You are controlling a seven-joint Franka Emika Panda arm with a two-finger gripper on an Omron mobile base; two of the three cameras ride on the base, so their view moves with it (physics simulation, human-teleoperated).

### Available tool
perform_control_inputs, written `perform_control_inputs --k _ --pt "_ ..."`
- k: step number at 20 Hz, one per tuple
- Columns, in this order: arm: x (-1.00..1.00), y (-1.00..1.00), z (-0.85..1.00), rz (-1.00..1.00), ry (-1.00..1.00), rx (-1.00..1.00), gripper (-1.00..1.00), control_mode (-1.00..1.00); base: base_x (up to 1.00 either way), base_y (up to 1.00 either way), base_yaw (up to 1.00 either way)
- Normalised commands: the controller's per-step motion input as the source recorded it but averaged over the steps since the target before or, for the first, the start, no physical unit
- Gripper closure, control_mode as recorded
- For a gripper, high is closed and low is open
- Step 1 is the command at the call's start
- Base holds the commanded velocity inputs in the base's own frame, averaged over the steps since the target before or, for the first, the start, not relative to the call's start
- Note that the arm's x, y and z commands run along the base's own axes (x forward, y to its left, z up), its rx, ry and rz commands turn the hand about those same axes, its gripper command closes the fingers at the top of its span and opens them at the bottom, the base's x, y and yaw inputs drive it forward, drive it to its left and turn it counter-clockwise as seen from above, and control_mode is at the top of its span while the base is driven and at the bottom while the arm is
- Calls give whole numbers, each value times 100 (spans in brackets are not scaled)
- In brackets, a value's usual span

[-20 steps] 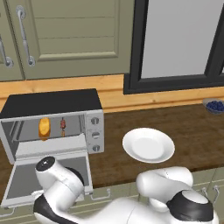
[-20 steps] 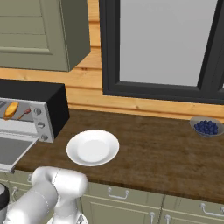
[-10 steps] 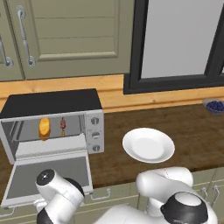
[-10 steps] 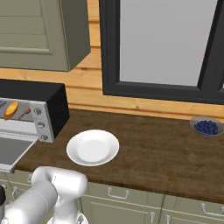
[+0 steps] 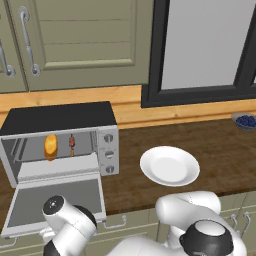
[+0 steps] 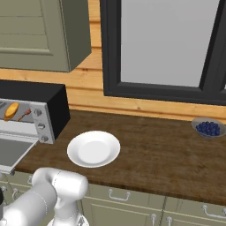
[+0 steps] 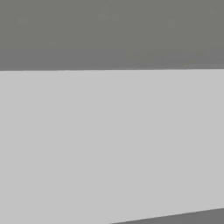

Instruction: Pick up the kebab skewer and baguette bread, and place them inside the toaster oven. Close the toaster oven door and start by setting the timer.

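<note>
Two items sit inside the toaster oven (image 5: 60, 140) at desk's left end, door (image 5: 55, 202) dropped open: baguette bread (image 5: 50, 146), then kebab skewer (image 5: 72, 143) beside it. Hand low under door; grip state can't tell.

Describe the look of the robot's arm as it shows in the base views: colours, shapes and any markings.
The arm is made of glossy white, rounded, bulbous segments with dark grey to black joint rings and caps, one round dark cap showing at the bottom of the left base view. In the right base view its smooth white links curve like thick tubes. No cables, labels or markings are visible.
</note>
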Motion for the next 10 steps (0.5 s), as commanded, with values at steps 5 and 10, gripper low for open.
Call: perform_control_inputs --k 5,10 --pt "6 0 -7 0 -7 0 -100 -100 0 0 0" --pt "35 -17 0 0 -6 0 -100 -100 0 0 0"
